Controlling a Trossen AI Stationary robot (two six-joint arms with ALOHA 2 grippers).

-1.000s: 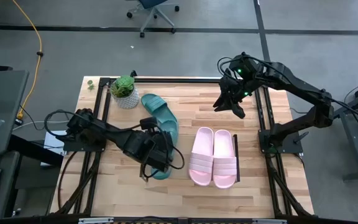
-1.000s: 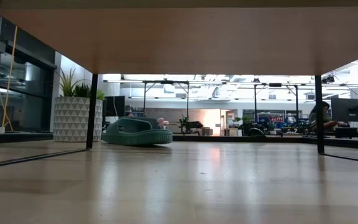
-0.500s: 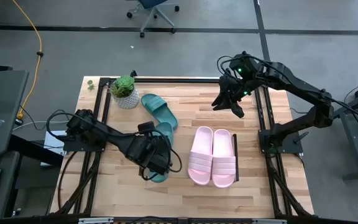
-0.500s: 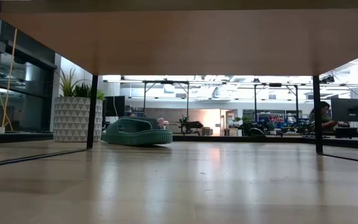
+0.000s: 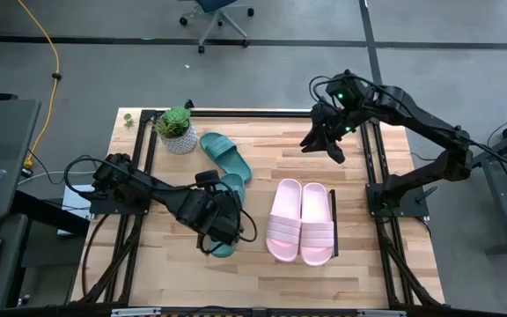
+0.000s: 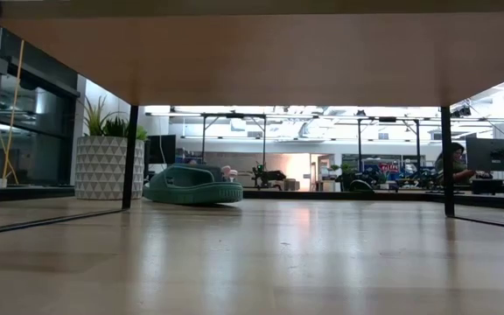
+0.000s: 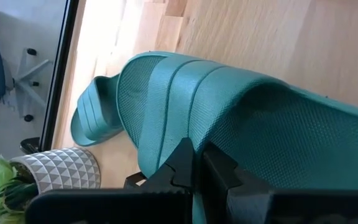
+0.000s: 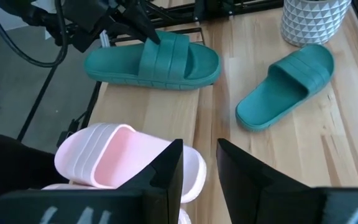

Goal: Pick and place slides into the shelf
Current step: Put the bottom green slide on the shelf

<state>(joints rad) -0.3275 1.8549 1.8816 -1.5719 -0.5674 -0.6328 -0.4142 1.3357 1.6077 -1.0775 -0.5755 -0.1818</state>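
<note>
My left gripper [image 5: 221,220] is shut on one teal slide [image 5: 232,187] at the table's middle left, also seen in the right wrist view [image 8: 154,62]. The second teal slide [image 5: 225,154] lies flat on its sole beside it, toward the far edge. Both pink slides [image 5: 302,222] lie side by side, soles down, on a light wood board with a black bar [image 5: 334,224] on its right, seemingly the shelf's top. In the low view that shelf [image 6: 252,61] spans overhead on thin black legs. My right gripper [image 8: 199,165] is open, hovering high near the far right corner [image 5: 324,145]. My left gripper pinches the teal slide between its two fingers [image 7: 219,168] at its side edge next to the ribbed strap [image 7: 185,93]. It comes slanting down from the table's left, across the slide. The slide sits about level; I cannot tell whether it is clear of the table.
A potted plant in a white patterned pot [image 5: 176,130] stands at the far left, close to the second teal slide. A black frame [image 5: 372,158] edges the table. Bare wood lies between the teal slides and my right gripper.
My left gripper has hardly moved the held teal slide. The second teal slide and the pink pair have stayed put.
</note>
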